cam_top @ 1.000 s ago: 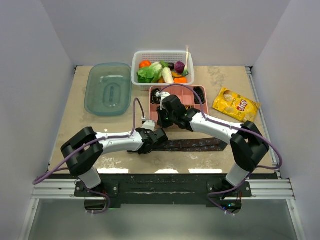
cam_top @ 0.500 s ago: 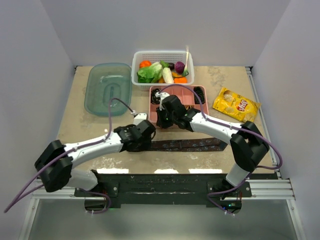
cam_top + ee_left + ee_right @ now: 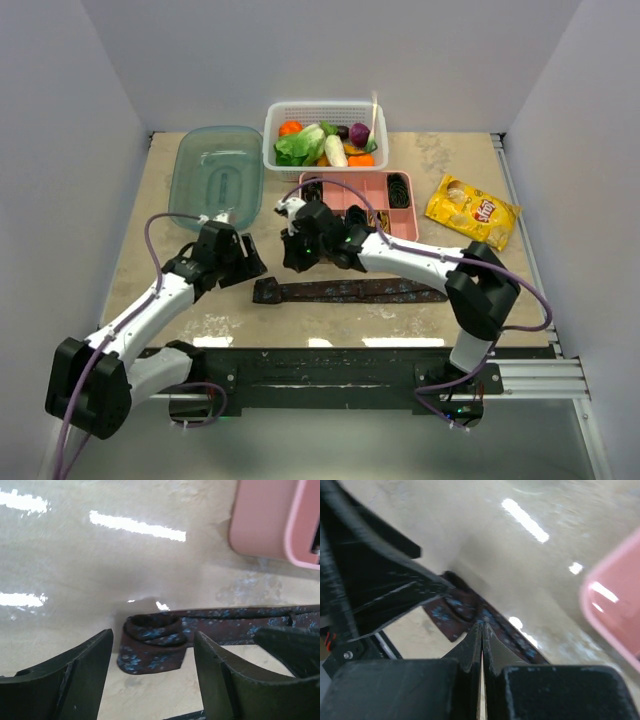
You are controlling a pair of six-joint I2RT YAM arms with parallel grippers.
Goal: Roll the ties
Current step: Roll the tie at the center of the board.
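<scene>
Rolling is judged to be barely begun: the tie point(image 3: 345, 291) is laid flat across the near middle of the counter point(image 3: 150, 225), and only its left end is curled into a small loose roll point(image 3: 152, 642), with nearly the whole length to the right left unrolled. The left tool point(image 3: 248, 268) is held open just left of that roll, its jaws spread to either side of it in the wrist view, and nothing is gripped. The right tool point(image 3: 481, 630) is closed to a point, empty, with its tips held above the tie near the roll; the fabric is not touched. Dark coils point(image 3: 398, 186), taken to be ties already rolled, are seen in a pink tray point(image 3: 412, 215) behind the arms, so part of the work is judged done, while this tie is yet to be wound to its far end and, presumably, put with them. The counter is beige, mottled and glossy, with strip lights mirrored in it. A basket point(image 3: 320, 108) of vegetables, a teal lid point(image 3: 218, 178) and a yellow bag point(image 3: 472, 210) are set along the back, and the space is enclosed by plain pale walls.
</scene>
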